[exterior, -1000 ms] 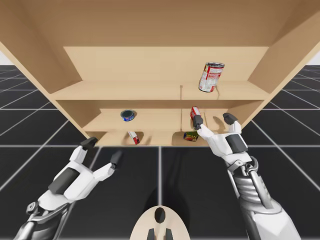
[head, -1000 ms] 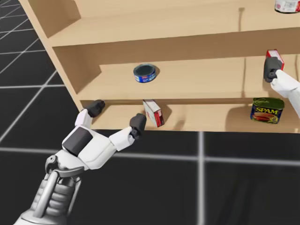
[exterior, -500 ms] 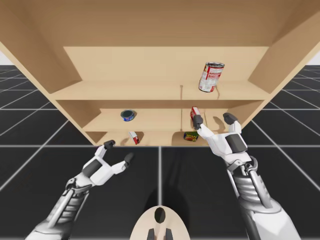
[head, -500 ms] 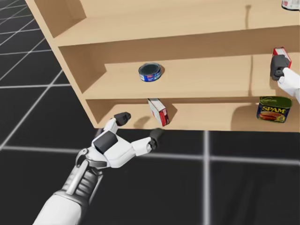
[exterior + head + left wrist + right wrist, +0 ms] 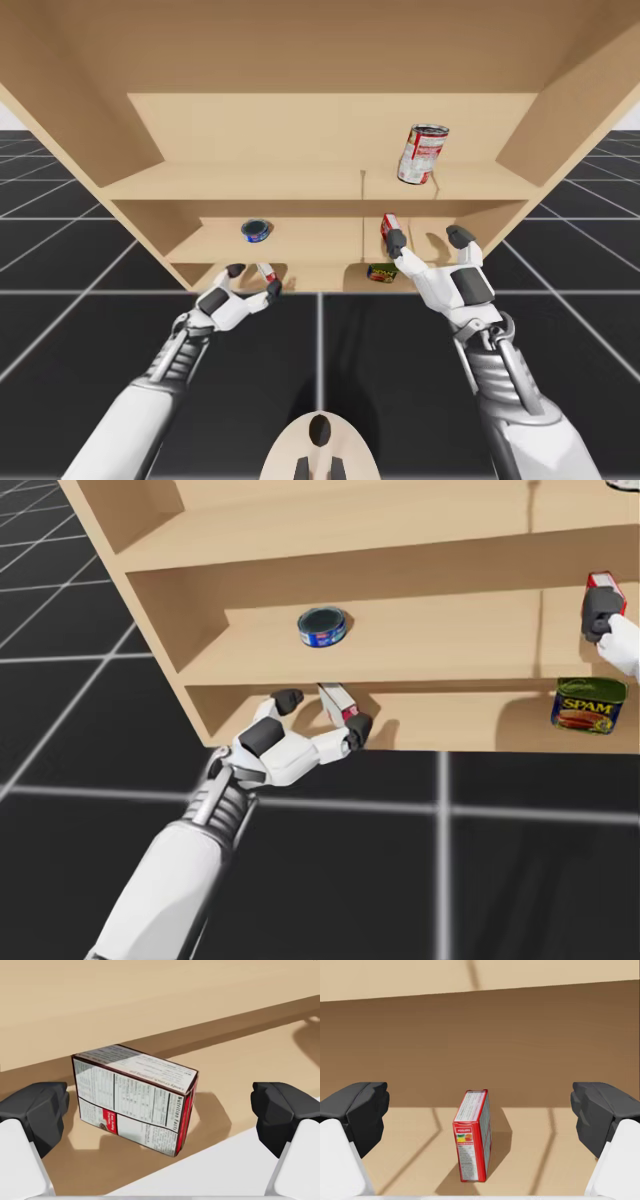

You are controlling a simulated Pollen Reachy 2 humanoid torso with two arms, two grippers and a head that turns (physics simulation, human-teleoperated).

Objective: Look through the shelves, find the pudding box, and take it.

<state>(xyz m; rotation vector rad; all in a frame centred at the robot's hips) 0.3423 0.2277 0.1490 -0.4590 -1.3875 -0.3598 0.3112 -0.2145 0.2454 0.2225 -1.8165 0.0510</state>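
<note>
A small white and dark-red box (image 5: 135, 1102) lies on the bottom shelf, also in the high view (image 5: 266, 272) and the head view (image 5: 337, 702). My left gripper (image 5: 160, 1127) is open with a finger on each side of that box, neither touching it; it is seen as well from above (image 5: 254, 280) and from my head (image 5: 324, 713). A narrow red box (image 5: 472, 1135) stands upright on the middle shelf (image 5: 387, 224) (image 5: 605, 582). My right gripper (image 5: 480, 1120) is open just in front of it, fingers wide apart (image 5: 428, 240).
The wooden shelf unit (image 5: 320, 185) has three levels. A red and white can (image 5: 422, 153) stands on the top one, a flat blue tin (image 5: 256, 231) on the middle one, and a blue and yellow can (image 5: 588, 705) on the bottom right. The floor is a dark grid.
My left arm has reached forward to the bottom shelf, and its open fingers now straddle the small box. My head has turned slightly. The right arm has not moved.
</note>
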